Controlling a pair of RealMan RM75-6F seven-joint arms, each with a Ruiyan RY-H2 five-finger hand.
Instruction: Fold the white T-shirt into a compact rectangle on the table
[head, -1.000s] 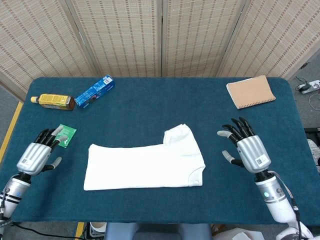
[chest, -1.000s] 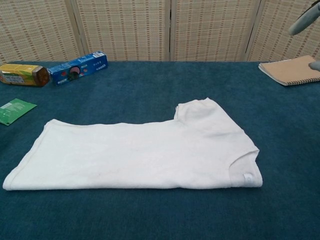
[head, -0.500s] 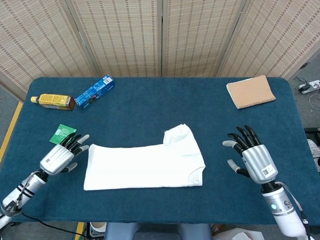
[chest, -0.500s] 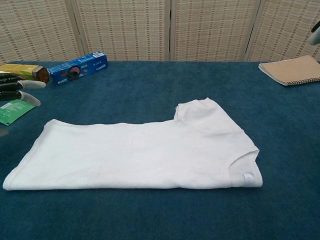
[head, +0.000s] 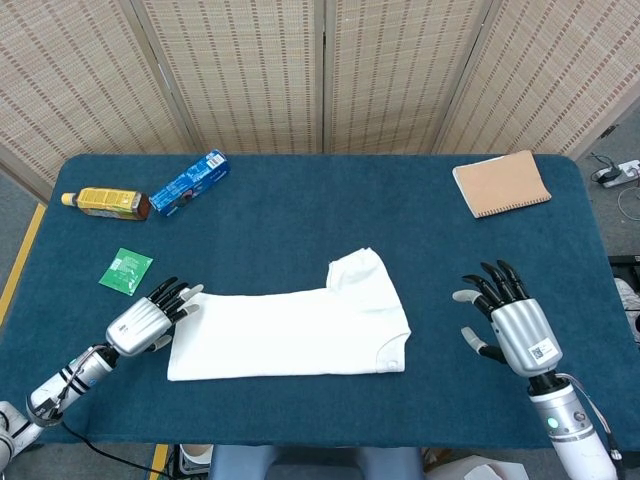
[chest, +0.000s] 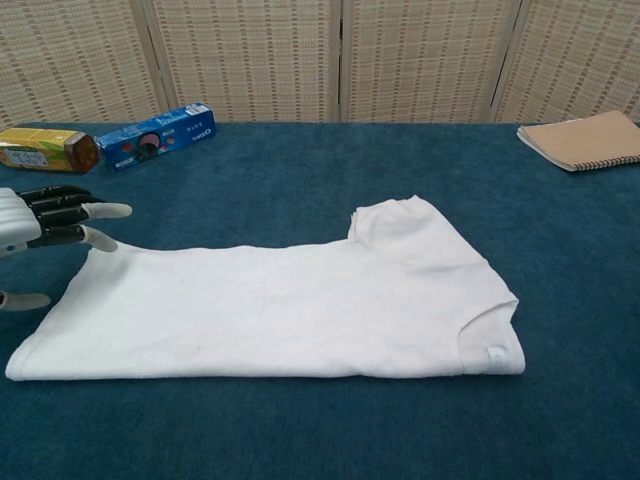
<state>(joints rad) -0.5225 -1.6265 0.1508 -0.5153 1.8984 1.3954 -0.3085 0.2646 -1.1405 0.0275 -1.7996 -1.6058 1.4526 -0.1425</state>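
The white T-shirt (head: 290, 330) lies flat on the blue table, folded lengthwise, with one sleeve (head: 358, 272) sticking up at its right end; the chest view shows the same T-shirt (chest: 280, 305). My left hand (head: 148, 322) hovers at the shirt's left edge with fingers spread, fingertips reaching its far left corner; it holds nothing. In the chest view this left hand (chest: 40, 225) enters from the left edge. My right hand (head: 512, 325) is open to the right of the shirt, well apart from it, and does not show in the chest view.
A brown notebook (head: 500, 183) lies at the back right. A blue box (head: 190, 182) and a yellow bottle (head: 105, 203) lie at the back left. A green packet (head: 126, 270) sits just beyond my left hand.
My left hand has moved right, from beside the green packet to the shirt's left edge. My right hand has drifted slightly toward the near right.
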